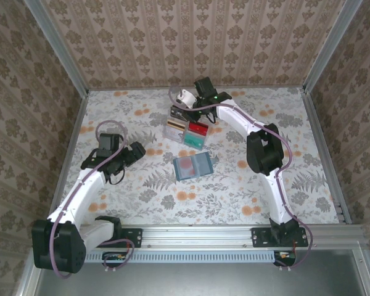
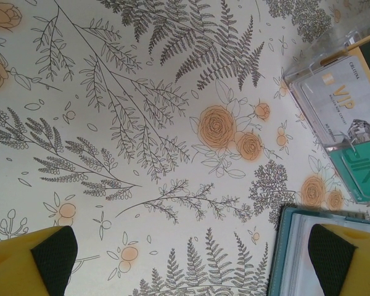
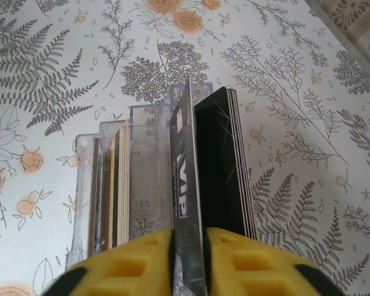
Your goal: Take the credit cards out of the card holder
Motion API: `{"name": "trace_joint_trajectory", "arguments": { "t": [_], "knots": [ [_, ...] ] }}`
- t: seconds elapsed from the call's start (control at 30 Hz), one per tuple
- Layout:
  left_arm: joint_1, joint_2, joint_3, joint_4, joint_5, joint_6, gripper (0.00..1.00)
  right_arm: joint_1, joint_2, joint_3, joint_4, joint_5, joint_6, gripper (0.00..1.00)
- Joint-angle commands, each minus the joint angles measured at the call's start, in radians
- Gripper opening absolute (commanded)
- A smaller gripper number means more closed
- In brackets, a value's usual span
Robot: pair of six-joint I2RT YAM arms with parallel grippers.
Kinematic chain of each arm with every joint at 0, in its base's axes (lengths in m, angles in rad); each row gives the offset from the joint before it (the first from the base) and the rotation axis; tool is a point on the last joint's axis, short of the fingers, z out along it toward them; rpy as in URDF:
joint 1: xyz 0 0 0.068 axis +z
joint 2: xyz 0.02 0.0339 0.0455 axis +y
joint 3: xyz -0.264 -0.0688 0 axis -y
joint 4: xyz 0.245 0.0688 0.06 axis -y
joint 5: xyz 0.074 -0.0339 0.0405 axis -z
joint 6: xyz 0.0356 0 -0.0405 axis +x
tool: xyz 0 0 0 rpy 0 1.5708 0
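Left gripper [image 2: 194, 259]: over bare table between the left edge and the centre, fingers [image 2: 52, 256] spread wide, nothing between them.

Card holder [image 1: 193, 166]: lies open and flat near the table's centre, slightly toward the near edge. A pale red card [image 1: 186, 165] shows in its left panel. Its corner sits just beside the left gripper's right finger in the left wrist view.

Clear tray [image 3: 83, 191]: just beyond the holder, toward the far edge. It holds gold-striped cards [image 3: 120, 185], a stack of black cards [image 3: 222, 172], a red card [image 1: 198, 128] and a teal card [image 1: 194, 139].

Right gripper [image 3: 188, 259]: over the tray's far end. Its fingers [image 3: 135, 265] flank a grey VIP card [image 3: 186, 203] standing on edge in a compartment beside the black stack. No gap is visible, and I cannot tell whether they clamp it.
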Motion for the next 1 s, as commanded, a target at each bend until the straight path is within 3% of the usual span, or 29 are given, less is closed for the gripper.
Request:
{"name": "trace_joint_trajectory", "arguments": {
  "t": [0.0, 0.23, 0.47, 0.7, 0.97],
  "knots": [
    [0.011, -0.004, 0.001, 0.001, 0.018, 0.011, 1.00, -0.001, -0.047, 0.023, 0.004, 0.006, 0.056, 0.31],
    [0.013, -0.009, 0.006, -0.005, 0.035, 0.016, 1.00, -0.002, -0.164, -0.034, 0.032, 0.029, 0.177, 0.38],
    [0.013, -0.024, -0.007, 0.010, 0.067, 0.010, 1.00, 0.015, -0.350, -0.251, 0.053, 0.069, 0.424, 0.53],
    [0.010, -0.027, -0.024, 0.026, 0.100, 0.019, 1.00, 0.120, -0.578, -0.583, 0.089, 0.262, 0.656, 0.57],
    [0.004, -0.022, -0.048, 0.048, 0.110, 0.022, 1.00, 0.272, -0.651, -0.815, 0.034, 0.326, 0.831, 0.78]
  ]
}}
